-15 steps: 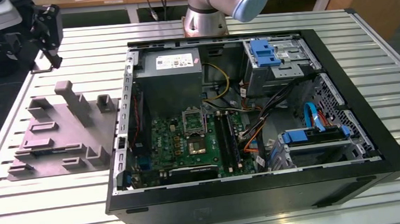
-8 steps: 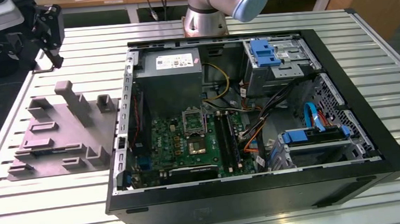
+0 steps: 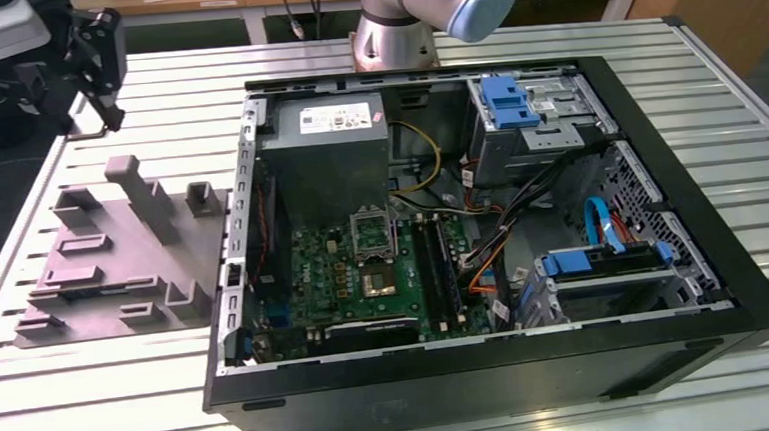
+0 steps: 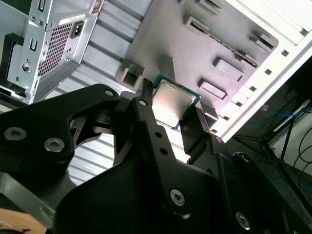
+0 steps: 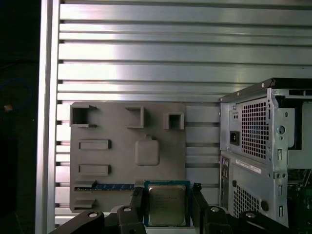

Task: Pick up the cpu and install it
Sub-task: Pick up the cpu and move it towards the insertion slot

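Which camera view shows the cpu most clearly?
The first wrist view: the cpu faces the camera squarely, held between the fingers. The second wrist view shows the cpu tilted, partly hidden behind a finger.

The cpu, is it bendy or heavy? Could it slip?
Probably stiff: the cpu sits flat in the gripper, held by its edges without sagging. Likely light, since it looks thin. Its smooth metal top could be slippery.

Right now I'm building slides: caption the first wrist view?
Claw gripping the cpu above the grey moulded tray, computer case alongside.
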{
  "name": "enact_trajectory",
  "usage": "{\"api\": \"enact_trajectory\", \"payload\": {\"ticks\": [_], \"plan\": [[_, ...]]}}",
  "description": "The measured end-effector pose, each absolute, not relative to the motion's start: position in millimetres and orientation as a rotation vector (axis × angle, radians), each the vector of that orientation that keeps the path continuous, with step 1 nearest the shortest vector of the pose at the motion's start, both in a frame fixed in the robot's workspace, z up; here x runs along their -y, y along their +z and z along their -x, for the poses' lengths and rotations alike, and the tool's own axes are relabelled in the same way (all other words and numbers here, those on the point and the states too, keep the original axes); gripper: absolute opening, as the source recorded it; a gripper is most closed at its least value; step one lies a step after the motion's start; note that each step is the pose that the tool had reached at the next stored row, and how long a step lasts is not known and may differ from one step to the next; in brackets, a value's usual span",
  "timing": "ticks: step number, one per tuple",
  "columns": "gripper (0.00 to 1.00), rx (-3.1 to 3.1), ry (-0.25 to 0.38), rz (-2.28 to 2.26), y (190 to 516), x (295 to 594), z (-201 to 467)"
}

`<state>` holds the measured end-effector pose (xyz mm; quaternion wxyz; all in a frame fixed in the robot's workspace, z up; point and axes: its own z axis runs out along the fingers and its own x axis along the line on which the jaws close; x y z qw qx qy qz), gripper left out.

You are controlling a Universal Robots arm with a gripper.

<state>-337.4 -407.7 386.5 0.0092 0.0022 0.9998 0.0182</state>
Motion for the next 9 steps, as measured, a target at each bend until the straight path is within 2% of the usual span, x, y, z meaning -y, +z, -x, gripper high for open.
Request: {"api": "enact_trajectory", "payload": {"ticks": [9], "plan": [[0.47,-3.123,0.057,-0.007,386.5,407.7,331.3]]}}
